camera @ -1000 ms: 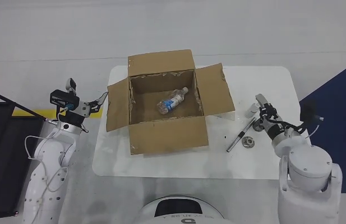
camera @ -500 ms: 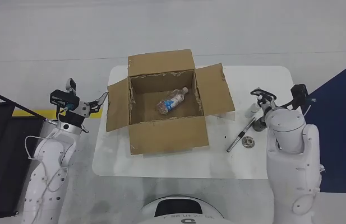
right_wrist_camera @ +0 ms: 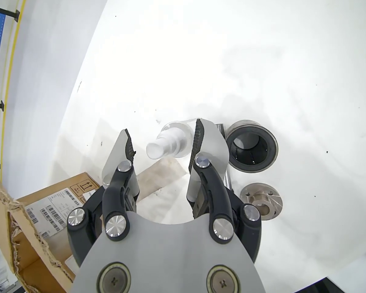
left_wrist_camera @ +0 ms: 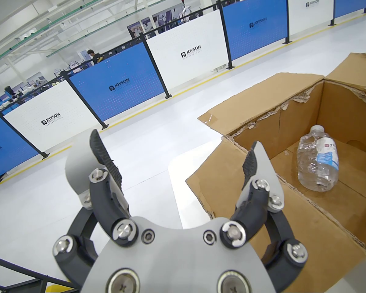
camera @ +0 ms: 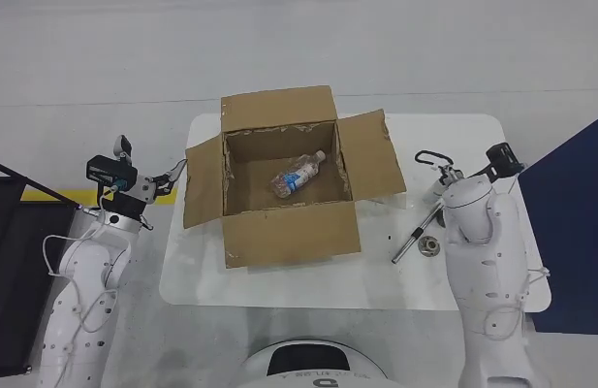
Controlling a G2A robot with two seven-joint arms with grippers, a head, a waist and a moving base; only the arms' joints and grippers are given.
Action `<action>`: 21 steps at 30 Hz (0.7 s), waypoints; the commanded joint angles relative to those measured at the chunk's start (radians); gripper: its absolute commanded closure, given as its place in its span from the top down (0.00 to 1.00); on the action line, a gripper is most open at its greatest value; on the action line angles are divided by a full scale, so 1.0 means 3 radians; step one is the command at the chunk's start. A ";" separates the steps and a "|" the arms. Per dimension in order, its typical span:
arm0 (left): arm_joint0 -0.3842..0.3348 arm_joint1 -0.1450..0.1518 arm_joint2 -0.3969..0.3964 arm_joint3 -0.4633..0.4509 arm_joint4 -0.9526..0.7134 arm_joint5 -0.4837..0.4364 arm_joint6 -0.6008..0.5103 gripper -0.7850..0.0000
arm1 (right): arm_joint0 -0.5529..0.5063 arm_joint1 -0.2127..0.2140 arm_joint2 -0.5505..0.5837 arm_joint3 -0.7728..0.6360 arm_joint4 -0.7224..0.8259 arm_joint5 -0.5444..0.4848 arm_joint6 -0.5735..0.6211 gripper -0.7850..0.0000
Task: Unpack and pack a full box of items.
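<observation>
Bottle [camera: 299,175] in box [camera: 289,238]; rod [camera: 415,238], flange [camera: 428,246], bearing [right_wrist_camera: 251,150] on table [camera: 279,286] right of box.

most of the metal rod [right_wrist_camera: 221,128] is hidden behind the right hand [right_wrist_camera: 162,126], and the box [left_wrist_camera: 308,211] is cut off.

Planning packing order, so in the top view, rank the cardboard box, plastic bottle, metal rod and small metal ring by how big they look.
1. cardboard box
2. plastic bottle
3. metal rod, about as long as the bottle but far thinner
4. small metal ring
</observation>
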 commanded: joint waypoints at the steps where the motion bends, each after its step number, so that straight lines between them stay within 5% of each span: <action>1: 0.0000 0.0000 0.0000 0.0000 0.0000 0.0000 0.0000 1.00 | 0.0006 -0.0006 -0.0008 0.0015 -0.0028 0.0000 0.0000 0.48; 8: 0.0000 0.0000 0.0000 0.0000 0.0000 0.0000 0.0000 1.00 | -0.0014 -0.0036 -0.0033 0.0063 -0.0134 0.0000 0.0000 0.44; 21: 0.0000 0.0000 0.0000 0.0000 0.0000 0.0000 0.0000 1.00 | -0.0133 -0.0077 -0.0057 -0.0036 -0.0208 0.0000 0.0000 0.11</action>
